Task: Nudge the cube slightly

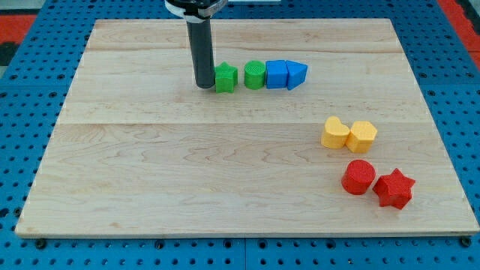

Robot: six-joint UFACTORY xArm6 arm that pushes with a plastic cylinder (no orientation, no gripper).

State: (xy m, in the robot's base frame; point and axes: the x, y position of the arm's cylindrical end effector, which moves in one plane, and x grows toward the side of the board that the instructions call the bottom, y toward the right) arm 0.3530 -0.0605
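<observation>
I can read no text, label, brand, number or sign anywhere here: nothing on the wooden board (225,180), on the coloured blocks, or on my rod.

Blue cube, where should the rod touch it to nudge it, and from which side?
No gripping here, pushing only. The blue cube has a green cylinder and a blue wedge-like block hugging its sides, so press its bottom face, probably. My tip sits left of the green star.

Blocks in pairs — green star (226,77), blue cube (277,74), yellow, red.
</observation>
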